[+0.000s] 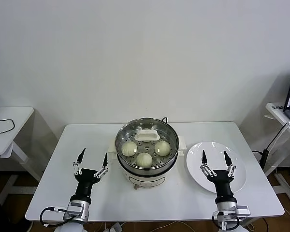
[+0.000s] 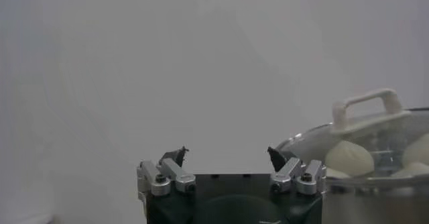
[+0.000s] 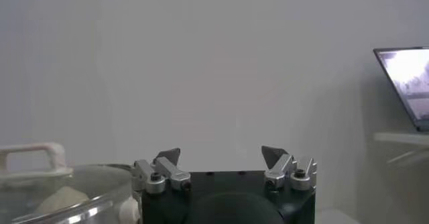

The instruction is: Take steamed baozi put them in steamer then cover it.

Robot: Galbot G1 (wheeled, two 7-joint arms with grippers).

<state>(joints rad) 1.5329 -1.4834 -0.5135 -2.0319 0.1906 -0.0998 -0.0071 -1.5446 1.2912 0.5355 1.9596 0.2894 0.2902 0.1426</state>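
A: Where do the small round cream-white dough buns [image 1: 144,159] sit?

B: Three show through the round clear glass lid with the white handle [image 1: 147,136], lying on the perforated tray inside the wide shiny stainless-steel steamer pot [image 1: 146,166] on its white base. A fourth cannot be made out; the lid's handle may hide it. The flat white plate [image 1: 199,166] to the robot's right holds no bun.

A: And the grippers?

B: The left gripper [image 1: 92,160] stands over the white table [image 1: 53,179] just left of the steamer, its fingers spread wide and holding nothing. The right gripper [image 1: 215,162] hangs above the plate, likewise spread and empty.

A: So the task looks close to done?

B: Judging by the lid resting on the pot, no.

A: How would a bun handle if one needed moving?

B: Probably soft and light, with a smooth skin that dents or tears under a hard squeeze. A gentle pinch across its widest part, low on the sides, would suit it best.

A: And the lid?

B: Glass, so stiff, slippery and breakable, and likely heavier than a bun. The raised white handle in its middle is the place to grip; the left wrist view shows it as an arched bar the fingers could close across.
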